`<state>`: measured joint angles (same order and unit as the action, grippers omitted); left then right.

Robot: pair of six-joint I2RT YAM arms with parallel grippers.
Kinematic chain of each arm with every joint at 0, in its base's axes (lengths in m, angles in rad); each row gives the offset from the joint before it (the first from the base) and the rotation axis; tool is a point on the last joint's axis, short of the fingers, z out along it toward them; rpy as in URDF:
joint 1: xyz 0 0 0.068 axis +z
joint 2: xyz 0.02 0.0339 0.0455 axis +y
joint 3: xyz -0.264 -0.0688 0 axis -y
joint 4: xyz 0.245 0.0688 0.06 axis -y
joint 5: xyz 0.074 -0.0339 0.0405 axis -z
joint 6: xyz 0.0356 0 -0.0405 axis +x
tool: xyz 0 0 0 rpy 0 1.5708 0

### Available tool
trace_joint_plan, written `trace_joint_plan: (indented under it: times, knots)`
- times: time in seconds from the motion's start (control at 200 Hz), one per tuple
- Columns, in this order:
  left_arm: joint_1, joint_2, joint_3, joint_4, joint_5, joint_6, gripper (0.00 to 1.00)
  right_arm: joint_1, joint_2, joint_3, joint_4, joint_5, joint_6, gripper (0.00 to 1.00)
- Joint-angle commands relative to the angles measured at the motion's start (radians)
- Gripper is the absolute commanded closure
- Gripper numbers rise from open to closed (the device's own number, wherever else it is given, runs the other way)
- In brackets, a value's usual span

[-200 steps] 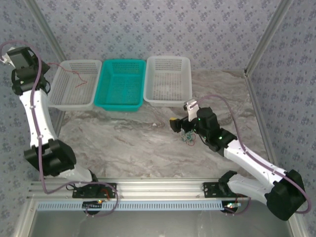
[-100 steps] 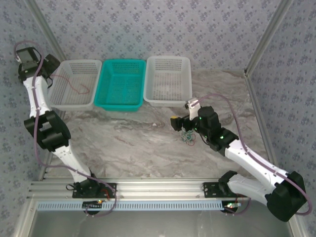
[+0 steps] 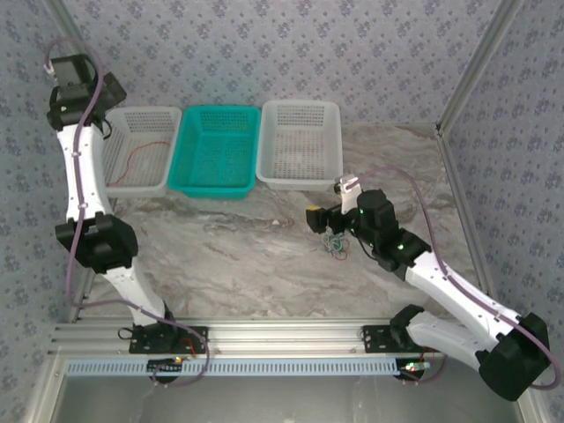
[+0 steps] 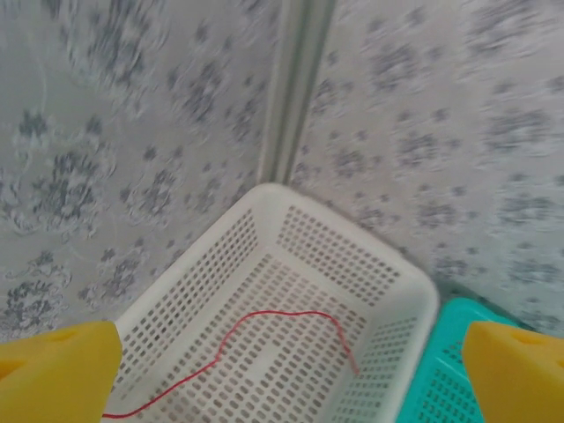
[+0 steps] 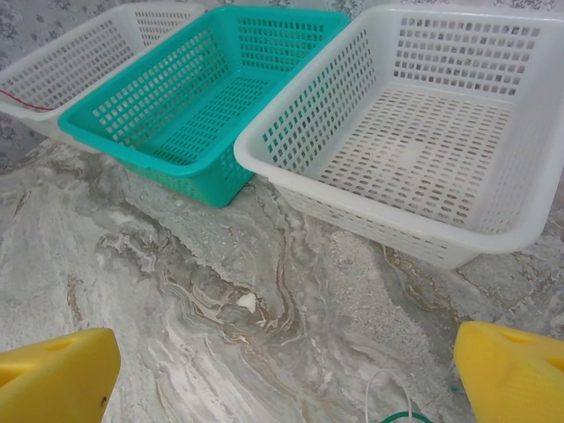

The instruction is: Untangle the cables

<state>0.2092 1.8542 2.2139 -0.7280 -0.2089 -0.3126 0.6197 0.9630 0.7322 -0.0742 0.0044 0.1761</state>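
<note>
The left gripper point(image 4: 291, 357) hangs high over the far-left corner of the table point(image 3: 220, 256). Its yellow fingers point(image 4: 57, 374) stand wide apart, with nothing between them and touching nothing. Straight below sits the left white basket point(image 4: 352, 242), and on its floor lies a red cable point(image 4: 282, 315), a loose curve running from near the right wall toward the basket's left wall. It lies free, well apart from the fingers. Next door, rim against rim, is the teal basket point(image 3: 214, 150), and beyond that the right white basket point(image 3: 300, 141). All three stand in a row along the far edge of the table.

Over to the right gripper point(image 5: 286, 361): it is well above the marbled table, right of centre, and aimed toward the baskets. Its fingers are spread wide too, gripping nothing. Just beneath it, in the top view, a small tangle of cables point(image 3: 335, 247) rests on the table, green and reddish strands bunched together. The right wrist camera catches a pale loop and a bit of green at its lower edge, lying on the table between the two fingers. Neither finger touches them.
</note>
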Motion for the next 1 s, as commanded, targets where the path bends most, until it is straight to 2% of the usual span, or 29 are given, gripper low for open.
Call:
trace_joint_plan:
  times: [0.0, 0.105, 0.19, 0.295, 0.4, 0.53, 0.675, 0.75, 0.854, 0.994]
  knots:
    - [-0.063, -0.126, 0.056, -0.037, -0.061, 0.081, 0.01, 0.0, -0.026, 0.039, -0.026, -0.002, 0.032, 0.0]
    - [-0.168, -0.177, 0.057, -0.1, 0.023, 0.072, 0.01, 0.0, -0.029, 0.044, -0.044, 0.03, 0.06, 0.0]
    - [-0.263, -0.209, 0.026, -0.159, 0.143, 0.039, 0.03, -0.009, -0.027, 0.053, -0.094, 0.132, 0.119, 0.0]
    - [-0.399, -0.273, -0.135, -0.113, 0.299, 0.007, 0.04, -0.043, -0.027, 0.062, -0.175, 0.228, 0.223, 0.0]
    - [-0.57, -0.331, -0.324, -0.025, 0.339, -0.001, 0.04, -0.099, -0.025, 0.059, -0.246, 0.22, 0.293, 0.0]
    - [-0.76, -0.333, -0.472, 0.043, 0.359, -0.004, 0.04, -0.187, -0.024, 0.03, -0.305, 0.16, 0.382, 0.0]
    - [-0.934, -0.273, -0.555, 0.081, 0.315, 0.029, 0.06, -0.343, -0.004, -0.034, -0.284, -0.039, 0.482, 0.0]
    - [-0.992, -0.243, -0.611, 0.134, 0.313, 0.036, 0.08, -0.413, 0.031, -0.06, -0.272, -0.135, 0.549, 0.0]
    - [-1.063, -0.19, -0.661, 0.228, 0.366, 0.065, 0.1, -0.481, 0.095, -0.09, -0.241, -0.246, 0.613, 0.0]
    - [-1.144, -0.057, -0.59, 0.236, 0.384, 0.12, 0.13, -0.541, 0.129, -0.144, -0.199, -0.301, 0.703, 0.0]
